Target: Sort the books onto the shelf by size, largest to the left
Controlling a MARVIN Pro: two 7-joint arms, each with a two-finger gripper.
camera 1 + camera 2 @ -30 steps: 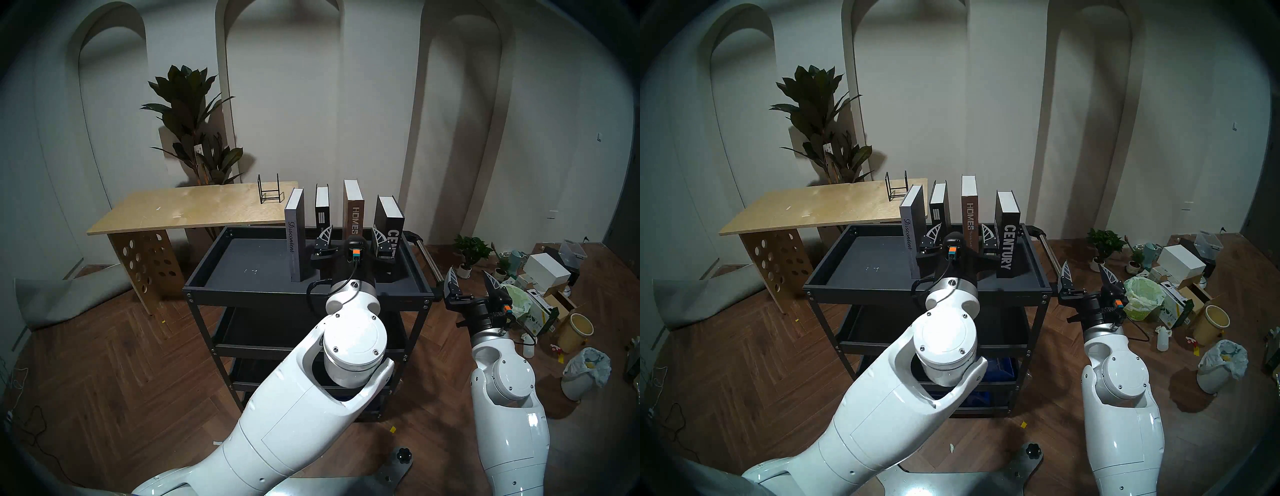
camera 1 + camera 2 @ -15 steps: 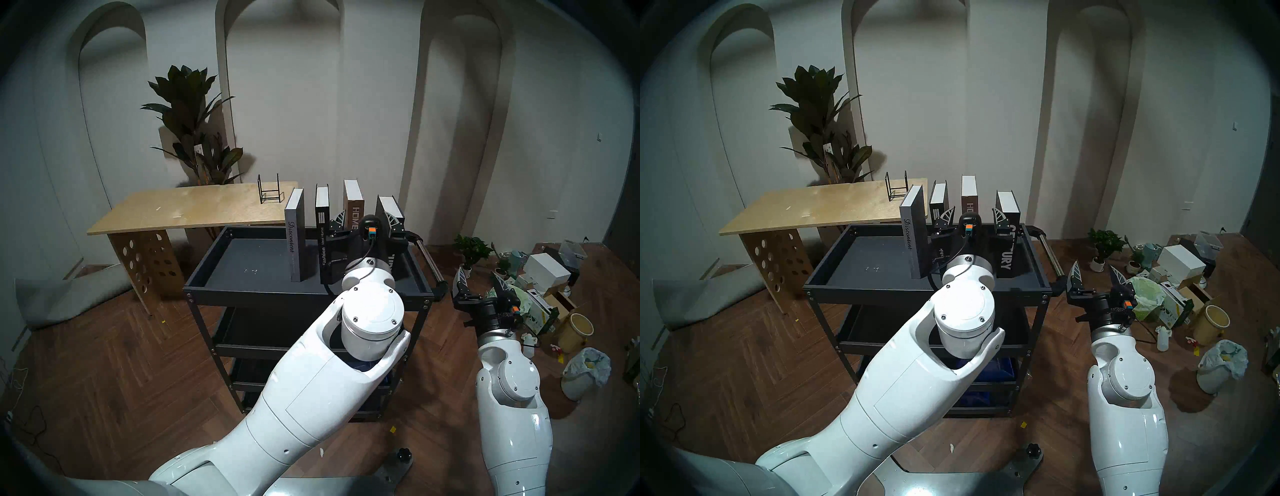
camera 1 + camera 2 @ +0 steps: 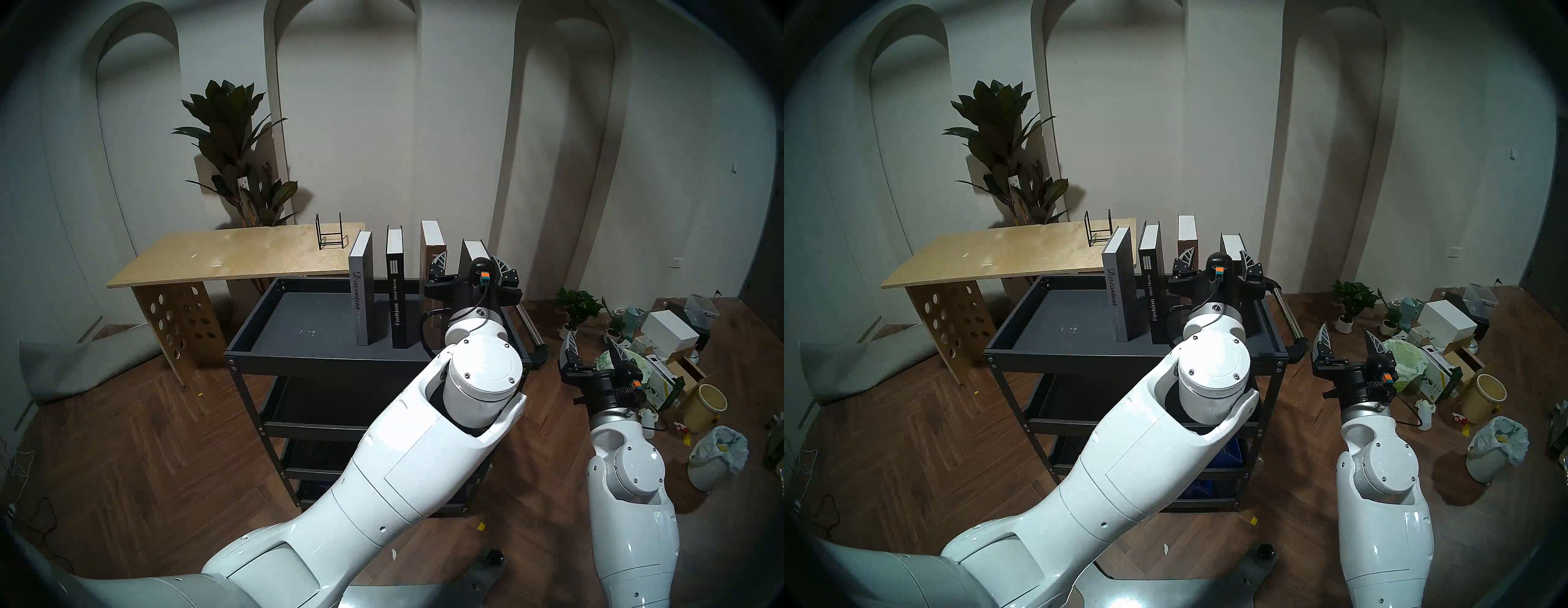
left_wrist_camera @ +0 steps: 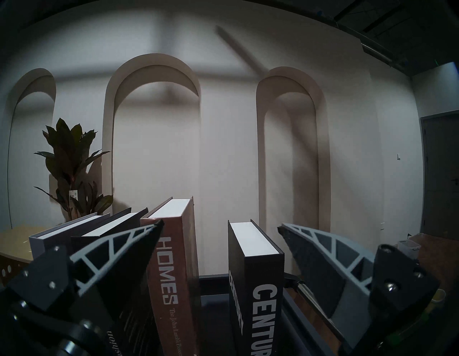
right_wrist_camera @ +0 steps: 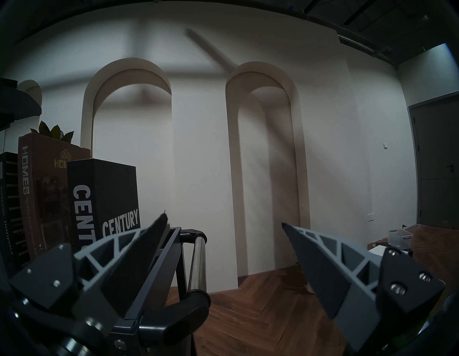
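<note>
shelf [image 3: 297,322]: matt dark grey metal, faint scuffs
handle [image 5: 197,261]: glossy chrome bar, black ends
books [image 4: 258,286]: matt covers, white paper edges
table [image 3: 237,254]: pale plywood, unvarnished look
rack [image 3: 330,237]: thin black wire
floor [image 3: 140,446]: wood herringbone, slight sheen
arms [image 3: 407,475]: glossy white plastic
fingers [image 4: 320,248]: grey ribbed plastic, rough black pads

The left gripper [image 4: 221,228] had its two fingers [image 4: 119,251] spread wide apart. Between their tips stood the brown HOMES book [image 4: 173,261] and the black CENTURY book [image 4: 255,281], with a gap between them. A grey book [image 4: 62,231] and another black book [image 4: 109,227] stood upright on the left. A leafy plant [image 4: 69,164] stood by the white wall [image 4: 223,139].
</note>
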